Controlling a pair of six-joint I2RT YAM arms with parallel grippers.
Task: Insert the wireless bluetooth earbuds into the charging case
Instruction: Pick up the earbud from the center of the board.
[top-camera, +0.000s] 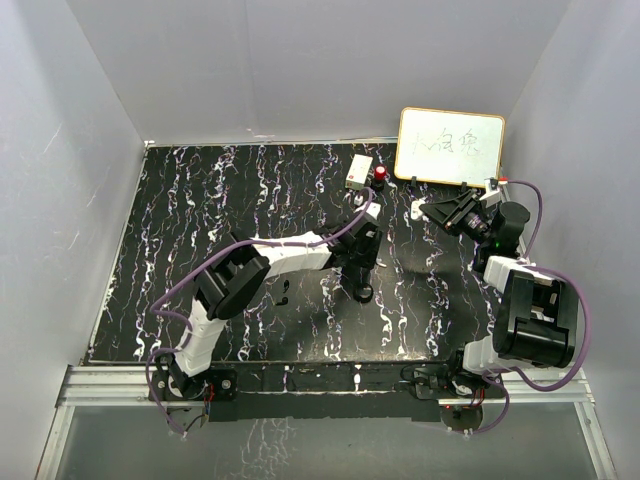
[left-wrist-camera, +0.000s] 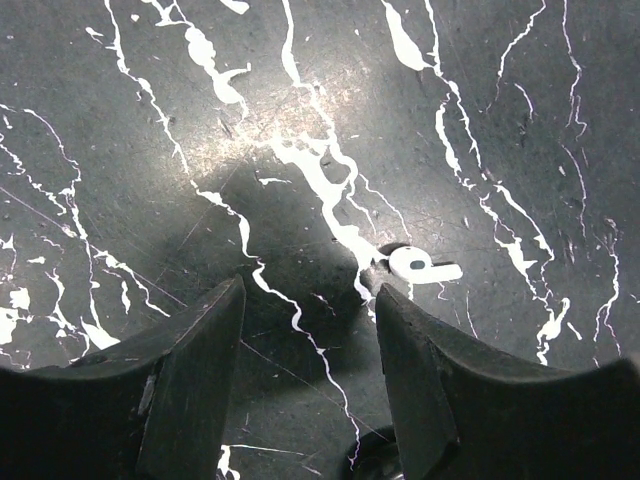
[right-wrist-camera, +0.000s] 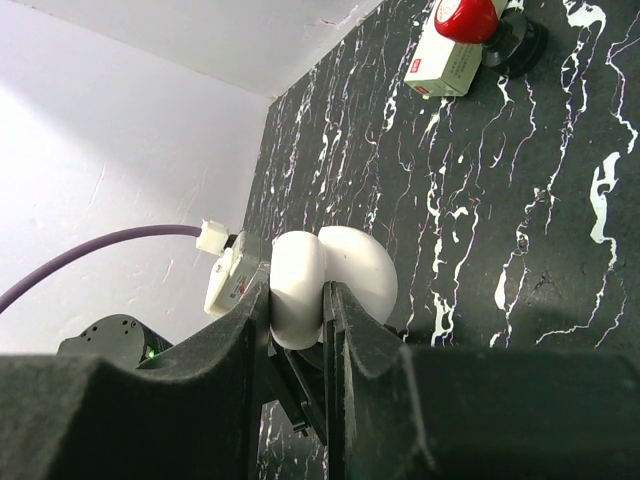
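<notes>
My left gripper (left-wrist-camera: 310, 292) is open and empty, low over the black marbled table (left-wrist-camera: 150, 120). A tiny white stemmed earbud (left-wrist-camera: 414, 265) lies flat on the table just beyond my left gripper's right fingertip (left-wrist-camera: 395, 310), not touching it. No black stemmed earbud shows clearly; two tiny dark shapes (top-camera: 285, 295) in the top view are too small to tell. My right gripper (right-wrist-camera: 325, 300) is shut on the white charging case (right-wrist-camera: 325, 275), lid open, and holds it above the table's right side. The case (top-camera: 417, 211) and my left gripper (top-camera: 358, 266) also show in the top view.
A black round puck (top-camera: 363, 293) lies just near of my left gripper; its edge shows in the left wrist view (left-wrist-camera: 440, 462). A white box (top-camera: 358, 171) and a red-capped object (top-camera: 381, 175) stand at the back. A whiteboard (top-camera: 450, 146) leans at the back right.
</notes>
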